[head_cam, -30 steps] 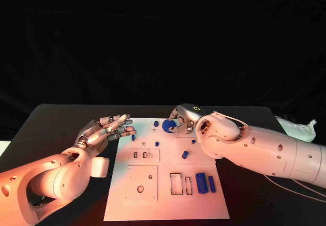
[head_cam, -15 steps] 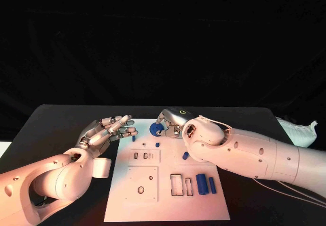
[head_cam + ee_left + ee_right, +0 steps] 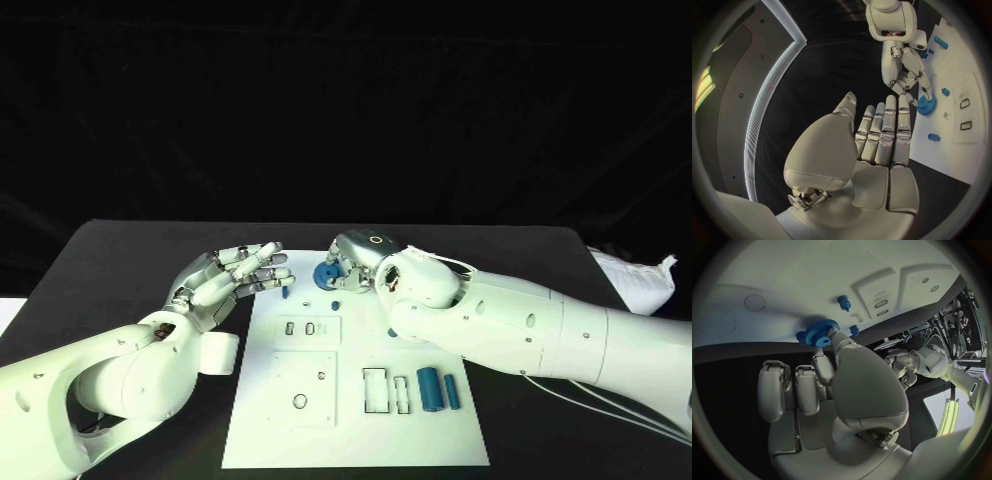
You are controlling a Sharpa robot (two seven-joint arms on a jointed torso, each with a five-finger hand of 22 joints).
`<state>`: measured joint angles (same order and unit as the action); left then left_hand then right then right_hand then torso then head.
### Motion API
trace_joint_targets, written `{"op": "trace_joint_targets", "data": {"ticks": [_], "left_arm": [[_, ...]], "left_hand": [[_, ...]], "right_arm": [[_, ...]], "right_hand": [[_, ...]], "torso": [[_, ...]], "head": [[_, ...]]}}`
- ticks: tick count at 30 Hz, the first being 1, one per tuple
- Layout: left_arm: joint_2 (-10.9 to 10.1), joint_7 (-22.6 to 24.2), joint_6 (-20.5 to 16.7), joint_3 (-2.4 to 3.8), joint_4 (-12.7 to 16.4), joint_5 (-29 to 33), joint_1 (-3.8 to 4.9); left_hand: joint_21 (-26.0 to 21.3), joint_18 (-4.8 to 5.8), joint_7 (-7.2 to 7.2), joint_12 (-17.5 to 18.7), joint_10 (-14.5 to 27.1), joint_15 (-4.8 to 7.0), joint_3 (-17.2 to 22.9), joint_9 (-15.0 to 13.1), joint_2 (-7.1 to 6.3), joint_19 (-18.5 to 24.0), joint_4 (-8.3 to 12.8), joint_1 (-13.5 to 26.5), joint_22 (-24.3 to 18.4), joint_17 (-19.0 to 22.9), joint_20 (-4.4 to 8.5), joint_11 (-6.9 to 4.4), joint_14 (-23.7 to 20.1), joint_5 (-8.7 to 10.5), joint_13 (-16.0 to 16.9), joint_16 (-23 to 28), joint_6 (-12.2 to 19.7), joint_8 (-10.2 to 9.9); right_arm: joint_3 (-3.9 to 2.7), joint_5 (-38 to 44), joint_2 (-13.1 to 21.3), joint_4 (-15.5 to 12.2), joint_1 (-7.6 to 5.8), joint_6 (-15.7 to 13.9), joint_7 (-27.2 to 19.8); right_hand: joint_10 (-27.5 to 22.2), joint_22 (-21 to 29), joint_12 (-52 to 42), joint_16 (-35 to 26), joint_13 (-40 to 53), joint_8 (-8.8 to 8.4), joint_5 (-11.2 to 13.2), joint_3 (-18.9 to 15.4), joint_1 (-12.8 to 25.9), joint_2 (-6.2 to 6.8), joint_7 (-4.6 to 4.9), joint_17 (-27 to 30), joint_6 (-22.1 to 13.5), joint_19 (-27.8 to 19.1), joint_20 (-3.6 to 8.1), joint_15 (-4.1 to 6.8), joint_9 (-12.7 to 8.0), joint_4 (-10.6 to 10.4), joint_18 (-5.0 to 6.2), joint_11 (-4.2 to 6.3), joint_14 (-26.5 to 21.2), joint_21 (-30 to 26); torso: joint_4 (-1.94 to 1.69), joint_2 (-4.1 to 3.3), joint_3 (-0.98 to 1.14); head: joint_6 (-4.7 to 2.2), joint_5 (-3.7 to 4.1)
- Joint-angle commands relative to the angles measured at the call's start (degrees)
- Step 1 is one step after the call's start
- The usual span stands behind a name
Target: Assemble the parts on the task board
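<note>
Your right hand [image 3: 361,262] pinches the blue gear [image 3: 330,272] at the task board [image 3: 346,420]'s upper left. It may slip from so light a pinch. Your left hand [image 3: 231,280] hovers spread, holding nothing.

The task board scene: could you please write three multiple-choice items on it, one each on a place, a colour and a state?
1. Where is the gear?
A. At the task board's far edge
B. At its near edge
C. Off the table

2. What colour is the gear?
A. Red
B. Blue
C. Yellow

3. How is the left hand?
A. Holding a peg
B. Pressing the board
C. Open, holding nothing

Key: 1 A, the right hand holds it by the far edge; 2 B, plainly blue; 3 C, fingers extended, nothing in them.
</note>
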<state>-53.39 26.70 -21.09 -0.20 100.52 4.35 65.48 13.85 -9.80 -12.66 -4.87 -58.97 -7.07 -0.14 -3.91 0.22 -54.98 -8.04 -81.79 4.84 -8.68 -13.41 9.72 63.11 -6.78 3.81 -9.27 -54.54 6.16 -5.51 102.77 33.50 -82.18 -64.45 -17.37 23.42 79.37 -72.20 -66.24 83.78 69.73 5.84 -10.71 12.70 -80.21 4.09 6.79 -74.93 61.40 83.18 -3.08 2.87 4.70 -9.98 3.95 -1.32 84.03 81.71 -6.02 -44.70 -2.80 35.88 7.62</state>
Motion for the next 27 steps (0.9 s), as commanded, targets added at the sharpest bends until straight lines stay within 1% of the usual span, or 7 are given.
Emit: {"op": "trace_joint_targets", "data": {"ticks": [1,4,8,13,22,25,27], "left_arm": [[0.1,0.4,0.8,0.05,0.1,0.1,0.07],[0.1,0.3,0.9,0.05,0.1,0.1,0.07],[0.0,0.2,0.9,0.05,0.1,0.1,0.07],[0.0,0.1,1.0,0.05,0.1,0.1,0.08],[0.0,0.1,1.0,0.05,0.2,0.1,0.08],[0.0,0.1,1.0,0.05,0.1,0.1,0.08],[0.0,0.1,1.0,0.05,0.1,0.1,0.08]], "left_hand": [[-0.2,-0.73,-0.34,0.2,-0.1,-0.07,-0.1,0.0,0.6,-0.3,0.3,0.0,-0.1,-0.1,0.01,0.27,0.4,-0.36,0.0,0.2,-0.2,-0.1],[-0.2,-0.73,-0.34,0.2,-0.1,-0.07,-0.1,0.0,0.6,-0.3,0.3,0.0,-0.1,-0.1,0.01,0.27,0.4,-0.36,0.0,0.2,-0.2,-0.1],[-0.2,-0.73,-0.35,0.3,-0.1,-0.08,-0.1,0.1,0.67,-0.4,0.4,0.0,-0.1,-0.1,0.0,0.28,0.4,-0.35,0.0,0.3,-0.1,-0.2],[-0.2,-0.73,-0.35,0.3,-0.1,-0.08,-0.1,0.1,0.67,-0.4,0.4,0.0,-0.1,-0.1,0.0,0.28,0.4,-0.35,0.0,0.3,-0.1,-0.2],[-0.2,-0.73,-0.37,0.3,0.0,-0.09,-0.1,0.1,0.7,-0.4,0.4,0.0,-0.1,-0.1,0.0,0.3,0.4,-0.35,0.0,0.4,0.0,-0.3],[-0.2,-0.73,-0.37,0.3,0.0,-0.09,-0.1,0.1,0.7,-0.4,0.4,0.0,-0.1,-0.1,0.0,0.3,0.4,-0.35,0.0,0.4,0.0,-0.3],[-0.2,-0.73,-0.37,0.3,0.0,-0.09,-0.1,0.1,0.7,-0.4,0.4,0.0,-0.1,-0.1,0.0,0.3,0.4,-0.35,0.0,0.4,0.0,-0.3]], "right_arm": [[0.22,1.5,-0.2,0.6,0.16,2.9,1.0],[0.27,1.4,-0.3,0.8,0.13,3.6,1.3],[0.32,1.3,-0.5,1.1,0.12,3.8,1.6],[0.37,1.0,-0.5,1.2,0.11,4.4,1.4],[0.44,0.0,-0.2,1.1,0.1,4.4,0.8],[0.45,-0.1,0.2,0.6,0.11,2.5,0.7],[0.45,-0.2,0.8,0.1,0.16,0.0,0.2]], "right_hand": [[-1.4,0.6,2.4,-0.4,-2.0,-1.2,0.3,-1.2,4.4,1.12,0.16,-3.1,-0.5,-0.4,-0.17,-0.37,0.4,-2.1,-0.34,-0.54,3.7,-0.2],[-2.7,1.0,5.2,-0.4,-4.0,-2.33,1.0,-2.2,7.5,2.02,0.67,-3.2,-2.9,-0.6,-0.64,-0.83,-0.2,-4.1,-0.27,-1.05,3.6,-0.5],[-3.4,1.1,6.7,-0.3,-5.0,-2.42,1.3,-2.1,8.3,3.02,1.41,-3.6,-6.1,-0.8,-1.18,-1.36,-0.8,-5.4,-0.23,-1.7,3.7,-0.6],[-3.7,1.2,7.2,-0.4,-5.2,-2.32,1.0,-2.0,9.2,3.82,1.76,-3.6,-7.2,-0.8,-1.54,-1.7,-0.8,-6.6,-0.2,-2.06,3.7,-0.6],[-3.1,1.0,6.3,-0.3,-4.2,-1.91,-0.1,-1.6,11.5,3.04,1.66,-3.7,-6.5,-0.8,-1.71,-1.76,-0.5,-6.7,-0.21,-2.04,3.7,-0.6],[-2.8,0.9,5.6,-0.3,-3.7,-1.81,-0.6,-1.3,11.5,2.77,1.54,-3.9,-6.0,-0.7,-1.66,-1.69,-0.4,-6.5,-0.23,-1.94,3.7,-0.5],[-2.5,0.7,5.1,-0.2,-3.2,-1.8,-1.0,-1.1,11.5,2.64,1.48,-4.0,-5.8,-0.6,-1.63,-1.64,-0.4,-6.5,-0.25,-1.87,3.7,-0.4]], "torso": [[0.09,0.01,0.0],[0.11,0.02,-0.01],[0.08,-0.03,0.03],[0.03,-0.03,-0.02],[0.05,-0.02,0.02],[0.02,-0.02,0.02],[0.0,-0.02,0.04]], "head": [[0.04,-0.14],[0.05,-0.1],[0.06,0.02],[0.03,-0.15],[0.34,-0.24],[0.37,-0.2],[0.37,-0.18]]}}
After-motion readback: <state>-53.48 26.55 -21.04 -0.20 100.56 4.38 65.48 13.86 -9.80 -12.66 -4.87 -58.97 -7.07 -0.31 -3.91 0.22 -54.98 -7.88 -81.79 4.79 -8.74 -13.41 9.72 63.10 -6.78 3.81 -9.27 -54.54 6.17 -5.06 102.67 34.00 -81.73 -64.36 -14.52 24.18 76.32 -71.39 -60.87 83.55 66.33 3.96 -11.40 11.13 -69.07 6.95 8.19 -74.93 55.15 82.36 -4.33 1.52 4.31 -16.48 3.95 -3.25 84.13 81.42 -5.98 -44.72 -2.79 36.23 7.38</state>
